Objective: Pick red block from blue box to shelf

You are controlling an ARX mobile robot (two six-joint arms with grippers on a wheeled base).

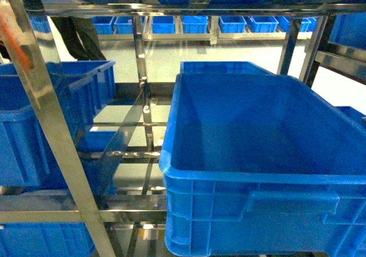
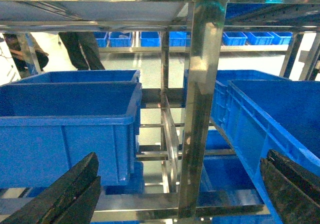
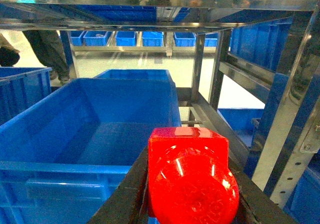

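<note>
Already you have the small glossy red plastic block (image 3: pixel 192 181) clamped stud-outward in the right gripper (image 3: pixel 190 194) before the shiny stainless-steel shelf (image 3: pixel 220 74), just short of a large dark blue ribbed crate (image 3: pixel 75 134), so only placing remains, while your left gripper (image 2: pixel 175 194) hangs wide and bare.

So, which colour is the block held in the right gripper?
Glossy red block, clearest in the right wrist view.
</note>
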